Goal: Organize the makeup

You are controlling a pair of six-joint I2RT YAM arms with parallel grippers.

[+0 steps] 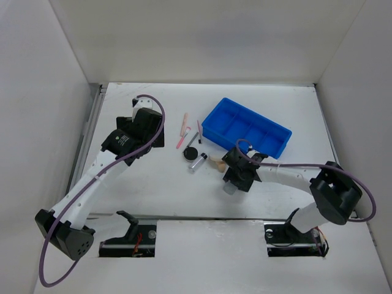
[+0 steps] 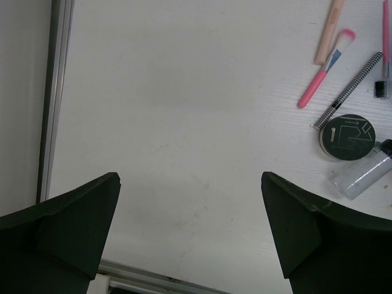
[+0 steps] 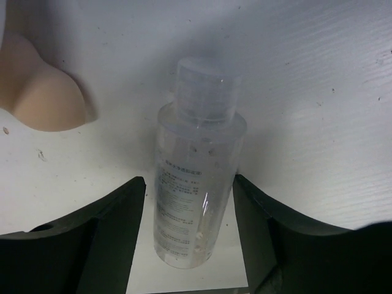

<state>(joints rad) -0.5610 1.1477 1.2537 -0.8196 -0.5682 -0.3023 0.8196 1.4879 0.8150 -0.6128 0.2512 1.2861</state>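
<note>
Top view: noting left pincer (image 1: pixel 150 130) hanging left of black compact (image 1: pixel 192 154), right pincer (image 1: pixel 237 179) near blue tray (image 1: pixel 258 114).
Left wrist: noting pincer gaping wide over tabletop (image 2: pixel 184 92), compact lying off right.
Right wrist: noting pincer spread, straddling clear bottle (image 3: pixel 196 202) lying between fingers; beige sponge (image 3: pixel 43 98) upper left.
</note>
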